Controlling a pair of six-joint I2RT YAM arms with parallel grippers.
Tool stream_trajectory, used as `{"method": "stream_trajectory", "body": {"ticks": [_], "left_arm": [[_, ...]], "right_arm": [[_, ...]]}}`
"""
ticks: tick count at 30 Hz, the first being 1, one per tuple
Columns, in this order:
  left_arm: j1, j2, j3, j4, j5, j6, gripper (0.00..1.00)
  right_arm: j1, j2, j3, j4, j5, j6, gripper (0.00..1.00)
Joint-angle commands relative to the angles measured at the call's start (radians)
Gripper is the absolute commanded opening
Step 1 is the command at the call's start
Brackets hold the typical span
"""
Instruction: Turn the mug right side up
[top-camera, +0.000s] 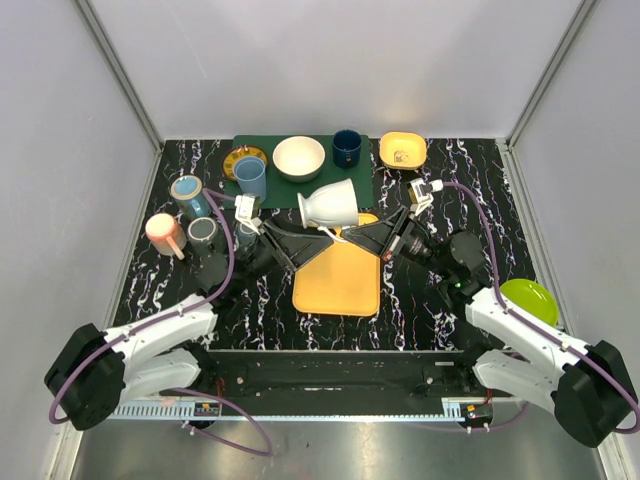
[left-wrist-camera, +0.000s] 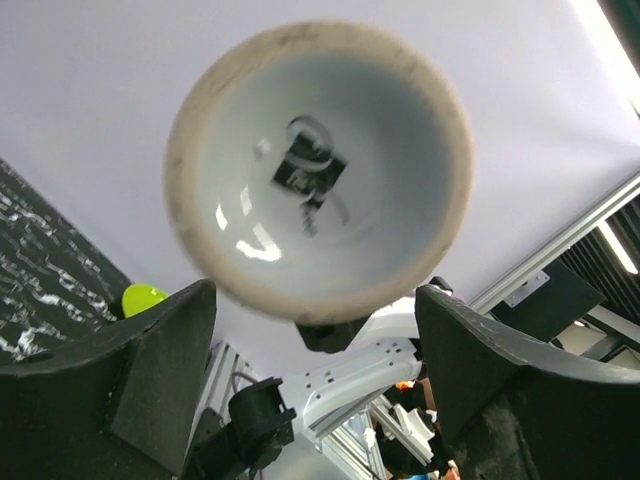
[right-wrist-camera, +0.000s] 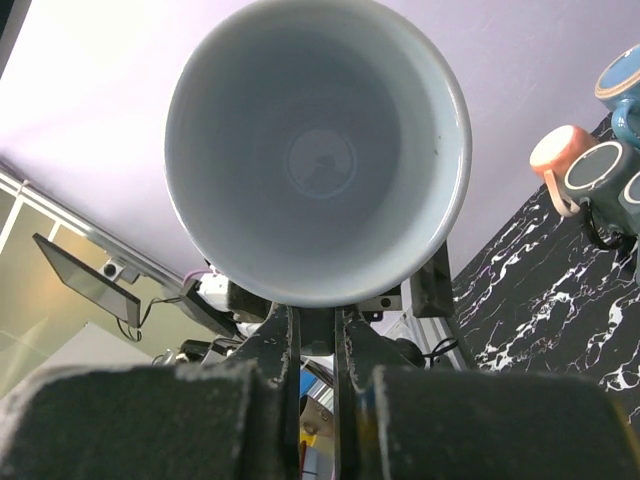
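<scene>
The white flared mug (top-camera: 328, 205) hangs on its side in the air above the far edge of the orange tray (top-camera: 340, 280). Its mouth faces right and its base faces left. My right gripper (top-camera: 347, 236) comes from the right and is shut on the mug just under its rim. In the right wrist view the open mouth (right-wrist-camera: 318, 150) fills the frame above the nearly closed gripper (right-wrist-camera: 315, 318). My left gripper (top-camera: 303, 248) is open, just below and left of the mug. Its wrist view shows the mug's base (left-wrist-camera: 318, 170) above the spread, empty gripper (left-wrist-camera: 315, 300).
A green mat (top-camera: 290, 192) at the back holds a white bowl (top-camera: 299, 157), a navy cup (top-camera: 347, 147) and a blue cup (top-camera: 250, 178). A yellow bowl (top-camera: 402, 151) is at back right. Several mugs (top-camera: 188, 215) stand at left. A green plate (top-camera: 530, 298) lies at right.
</scene>
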Motion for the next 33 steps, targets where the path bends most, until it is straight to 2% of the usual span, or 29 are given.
{"method": "stream_trajectory", "body": {"ticks": [1,5,10,12,18,20,21,22,23,33], "left_arm": [[-0.021,0.021,0.079,0.101,-0.05,0.009,0.79],[-0.03,0.045,0.116,0.109,-0.047,0.015,0.71],[-0.042,0.067,0.134,0.115,-0.061,0.02,0.47],[-0.044,0.076,0.143,0.117,-0.064,0.017,0.44],[-0.044,0.079,0.165,0.1,-0.065,0.009,0.43],[-0.047,0.081,0.169,0.097,-0.067,0.009,0.38],[-0.047,0.081,0.175,0.094,-0.07,0.007,0.33],[-0.047,0.081,0.176,0.095,-0.071,0.006,0.23],[-0.047,0.082,0.177,0.098,-0.073,0.0,0.02],[-0.049,0.076,0.162,0.112,-0.096,-0.012,0.0]], "right_arm": [[-0.005,-0.03,0.021,0.132,-0.023,0.013,0.0],[-0.007,-0.052,0.032,0.039,-0.022,-0.047,0.0],[-0.007,-0.077,0.038,-0.046,-0.025,-0.108,0.0],[-0.005,-0.077,0.05,-0.084,-0.035,-0.139,0.0],[-0.005,-0.087,0.069,-0.208,-0.052,-0.222,0.0],[-0.007,-0.09,0.067,-0.224,-0.055,-0.242,0.0],[-0.007,-0.092,0.066,-0.238,-0.057,-0.246,0.0],[-0.007,-0.095,0.063,-0.248,-0.059,-0.252,0.0],[-0.007,-0.099,0.064,-0.264,-0.06,-0.272,0.0],[-0.004,-0.172,0.052,-0.451,-0.062,-0.394,0.0]]}}
